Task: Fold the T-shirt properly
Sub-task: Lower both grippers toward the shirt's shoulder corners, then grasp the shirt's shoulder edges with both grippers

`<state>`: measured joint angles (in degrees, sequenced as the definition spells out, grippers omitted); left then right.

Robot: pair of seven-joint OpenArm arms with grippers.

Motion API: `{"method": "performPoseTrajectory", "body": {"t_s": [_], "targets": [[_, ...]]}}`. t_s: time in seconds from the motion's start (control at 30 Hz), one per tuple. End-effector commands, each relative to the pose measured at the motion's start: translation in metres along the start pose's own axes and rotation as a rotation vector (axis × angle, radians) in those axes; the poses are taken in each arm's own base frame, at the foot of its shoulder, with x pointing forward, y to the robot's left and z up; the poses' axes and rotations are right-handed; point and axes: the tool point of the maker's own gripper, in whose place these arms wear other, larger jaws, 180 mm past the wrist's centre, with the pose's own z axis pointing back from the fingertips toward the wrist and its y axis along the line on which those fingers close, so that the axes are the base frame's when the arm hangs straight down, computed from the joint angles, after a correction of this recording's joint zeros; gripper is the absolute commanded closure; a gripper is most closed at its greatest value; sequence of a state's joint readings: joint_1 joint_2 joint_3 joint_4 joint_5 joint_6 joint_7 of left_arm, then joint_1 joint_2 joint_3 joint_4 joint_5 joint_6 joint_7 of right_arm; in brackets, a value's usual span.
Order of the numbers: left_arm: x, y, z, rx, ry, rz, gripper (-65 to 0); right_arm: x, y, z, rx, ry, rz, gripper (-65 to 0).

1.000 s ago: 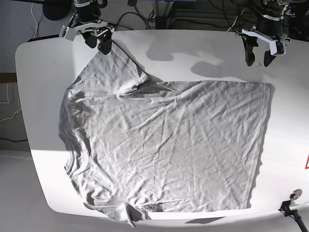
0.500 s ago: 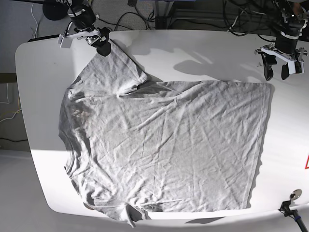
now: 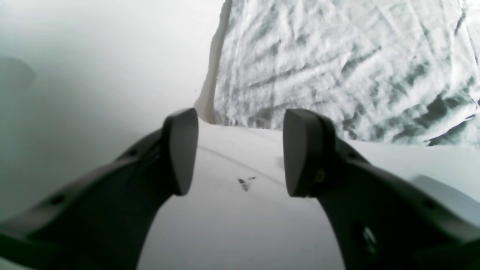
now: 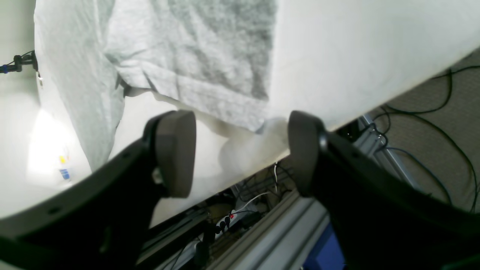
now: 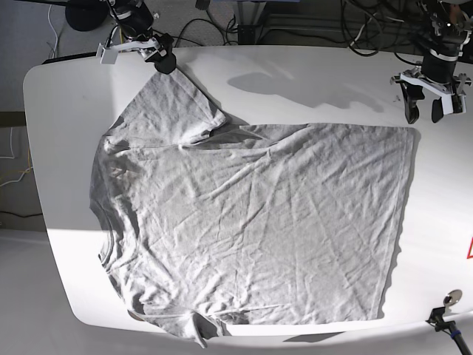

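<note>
The T-shirt lies spread flat on the white table, plain grey side up, wrinkled, collar toward the view's left; no lettering shows. One sleeve points to the back left. My left gripper is open and empty, hovering just behind the shirt's back right hem corner; in the left wrist view that corner lies just beyond the fingertips. My right gripper is open and empty at the table's back edge, past the sleeve tip; the right wrist view shows the sleeve beyond it.
Cables and equipment lie behind the table. In the right wrist view the table's edge drops to floor cables. A small clamp sits off the front right corner. A red mark shows at the right edge.
My right gripper has come down a little and shifted toward the table's back edge. My left gripper moved right a second ago and has since held still. The shirt has not moved.
</note>
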<state>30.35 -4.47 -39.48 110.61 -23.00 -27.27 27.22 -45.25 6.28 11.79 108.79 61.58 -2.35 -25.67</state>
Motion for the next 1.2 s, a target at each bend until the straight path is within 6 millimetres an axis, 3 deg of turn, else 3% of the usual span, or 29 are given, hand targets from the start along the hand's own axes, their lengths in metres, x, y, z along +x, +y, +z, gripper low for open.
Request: {"method": "performPoseTrajectory", "body": {"t_s": [0.0, 0.3, 0.47, 0.63, 0.97, 1.03, 1.17], "targets": [[0.012, 0.001, 0.003, -0.004, -0.040, -0.014, -33.9, 0.000, -0.003, 0.000, -0.004, 0.004, 0.002, -37.3], [0.011, 0.001, 0.003, -0.004, -0.039, -0.014, -33.9, -0.014, 0.017, -0.011, 0.051, 0.046, -0.011, -37.3], [0.011, 0.001, 0.003, -0.004, -0.039, -0.014, -33.9, -0.009, 0.025, -0.016, 0.071, 0.029, -0.019, -37.3], [0.011, 0.001, 0.003, -0.004, -0.039, -0.014, -33.9, 0.004, 0.028, -0.019, 0.079, 0.011, 0.015, -37.2], [0.011, 0.001, 0.003, -0.003, -0.038, -0.017, -33.9, 0.001, 0.018, -0.026, 0.059, 0.023, -0.001, -36.8], [0.012, 0.001, 0.003, -0.004, -0.040, -0.017, -33.9, 0.000, 0.019, -0.026, 0.059, 0.023, -0.002, -30.3], [0.013, 0.001, 0.002, -0.004, -0.043, -0.017, -33.9, 0.000, 0.018, -0.026, 0.058, 0.023, -0.004, -1.6]]}}
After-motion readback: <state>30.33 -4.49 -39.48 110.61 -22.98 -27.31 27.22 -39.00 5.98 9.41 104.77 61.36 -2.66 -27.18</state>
